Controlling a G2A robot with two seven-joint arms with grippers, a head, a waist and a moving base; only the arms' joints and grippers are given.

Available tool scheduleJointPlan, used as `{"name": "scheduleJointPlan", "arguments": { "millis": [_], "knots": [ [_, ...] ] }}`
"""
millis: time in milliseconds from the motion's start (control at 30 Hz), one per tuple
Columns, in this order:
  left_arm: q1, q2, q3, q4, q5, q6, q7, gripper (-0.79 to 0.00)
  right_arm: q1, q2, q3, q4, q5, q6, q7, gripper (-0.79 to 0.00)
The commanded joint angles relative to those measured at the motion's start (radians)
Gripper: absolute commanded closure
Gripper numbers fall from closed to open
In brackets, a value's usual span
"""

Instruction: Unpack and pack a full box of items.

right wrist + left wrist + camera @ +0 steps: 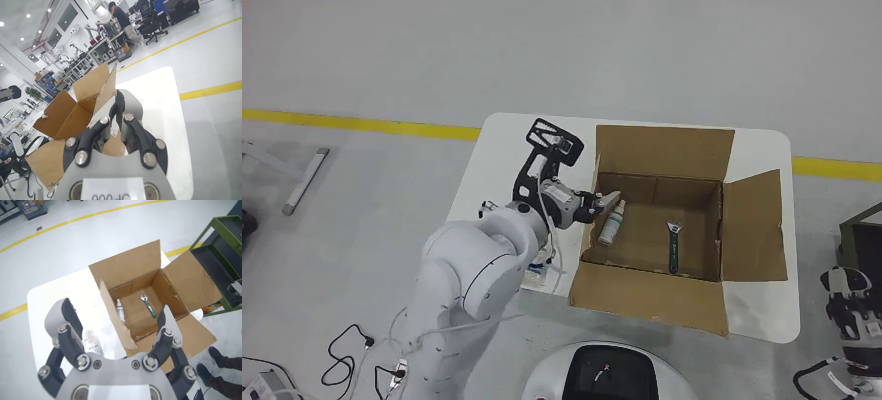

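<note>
The left gripper [115, 304] held its fingers [70, 313] wide apart with nothing between the pads. It hung above the tabletop [56, 289] just outside the box [162, 285], on the side where a torn flap [113, 313] stood upright. Past that flap, the spray bottle [119, 310] lay on the box floor close along the wall below it, nozzle toward the box's far wall. Deeper in, nearer the middle of the floor, lay the wrench [148, 306], head toward the far wall and green handle toward the near one. Both long axes ran from near wall to far wall, so the open fingers looked set to close across either one. The spray bottle was the nearer, though the flap stood in the way of reaching it. Another bottle [92, 341] lay on the tabletop outside the box, below the left gripper, so the box seemed partly unpacked. The right gripper [118, 94] had its fingers pressed together close beside an upstanding flap, outside the box; whether anything thin was pinched there I could not tell. It seemed less well placed than the left. The torn flap hid the base of the spray bottle and the floor beside it. One finger and its linkage covered part of the outside bottle.
</note>
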State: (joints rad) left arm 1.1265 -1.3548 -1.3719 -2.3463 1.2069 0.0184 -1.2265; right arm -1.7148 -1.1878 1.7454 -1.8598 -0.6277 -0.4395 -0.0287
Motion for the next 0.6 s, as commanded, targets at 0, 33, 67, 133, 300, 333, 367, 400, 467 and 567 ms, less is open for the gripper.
{"name": "scheduleJointPlan", "arguments": {
  "millis": [0,33,67,133,300,333,367,400,467,567],
  "knots": [
    [-0.009,-0.001,0.04,0.004,-0.007,0.001,0.001,-0.785,-0.007,0.0,0.006,-0.001,0.001,0.004,-0.004,0.0],
    [-0.011,-0.002,0.058,0.007,-0.008,-0.001,0.002,-0.785,-0.011,-0.001,0.01,-0.001,0.001,0.006,-0.006,0.0],
    [-0.015,-0.002,0.074,0.015,-0.01,-0.004,0.002,-0.785,-0.015,-0.001,0.014,0.001,0.001,0.007,-0.009,0.0],
    [-0.02,-0.003,0.108,0.031,-0.02,-0.011,0.009,-0.785,-0.021,-0.001,0.023,0.004,0.002,0.008,-0.012,0.0],
    [-0.015,-0.005,0.188,0.065,-0.006,-0.018,0.03,0.0,-0.033,-0.001,0.039,0.01,0.004,0.007,-0.014,0.0],
    [-0.013,-0.006,0.198,0.075,0.001,-0.015,0.032,0.0,-0.034,-0.001,0.04,0.011,0.004,0.007,-0.013,0.0],
    [-0.011,-0.006,0.208,0.086,0.009,-0.013,0.033,0.0,-0.034,-0.002,0.041,0.01,0.004,0.009,-0.013,0.0],
    [-0.01,-0.006,0.213,0.094,0.015,-0.011,0.032,0.0,-0.034,-0.002,0.042,0.009,0.005,0.009,-0.013,0.0],
    [-0.01,-0.006,0.213,0.094,0.015,-0.011,0.032,0.0,-0.033,-0.002,0.042,0.005,0.004,0.011,-0.011,0.0],
    [-0.01,-0.006,0.213,0.094,0.015,-0.011,0.032,0.0,-0.032,-0.002,0.041,0.003,0.005,0.012,-0.011,0.0]
  ]
}}
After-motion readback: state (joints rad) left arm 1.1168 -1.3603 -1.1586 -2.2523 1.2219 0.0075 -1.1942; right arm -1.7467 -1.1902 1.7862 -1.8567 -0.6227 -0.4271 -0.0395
